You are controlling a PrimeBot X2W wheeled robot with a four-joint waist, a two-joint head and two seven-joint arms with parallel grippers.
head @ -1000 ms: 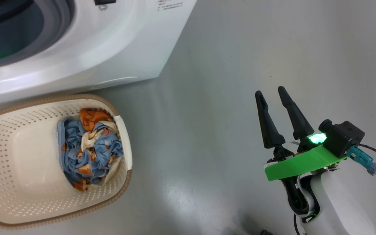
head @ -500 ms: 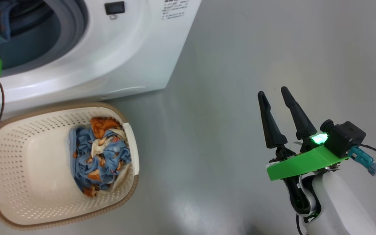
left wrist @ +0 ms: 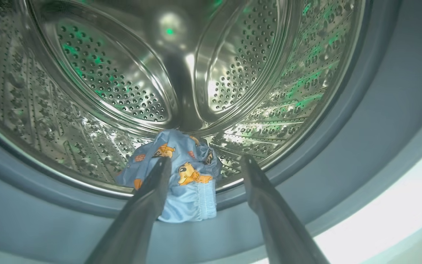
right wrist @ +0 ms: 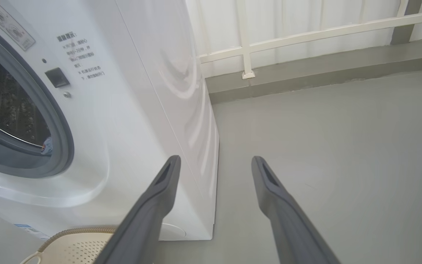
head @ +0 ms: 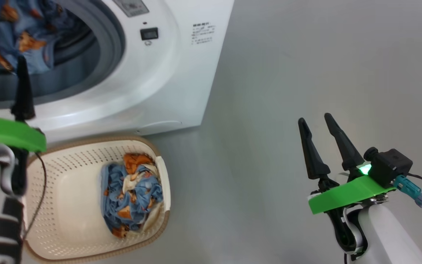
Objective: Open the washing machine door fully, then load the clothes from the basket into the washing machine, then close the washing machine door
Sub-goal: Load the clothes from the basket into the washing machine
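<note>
Clothes [head: 132,198]: most lie bunched at the 3 o'clock end of the basket [head: 60,190], which sits at 7 o'clock in head view. Change: the head camera has swung up; the left pincer [left wrist: 205,161] now stands at the mouth of the drum [left wrist: 123,80], fingers apart, with one blue piece [left wrist: 185,183] lying across the gasket [left wrist: 361,128] lip, half out. Judged released; needs pushing deeper. Right pincer [head: 314,119] is apart and empty over open floor [head: 269,73] at 4 o'clock.

washing machine [head: 167,84]: 1, far left | basket [head: 134,142]: 1, near left | clothes [head: 132,198]: 1 heap in basket, pieces not countable; 1 separate piece [left wrist: 185,183] at machine's mouth | grippers: 2, left gripper [left wrist: 205,160], right gripper [head: 314,118], two fingers each
</note>
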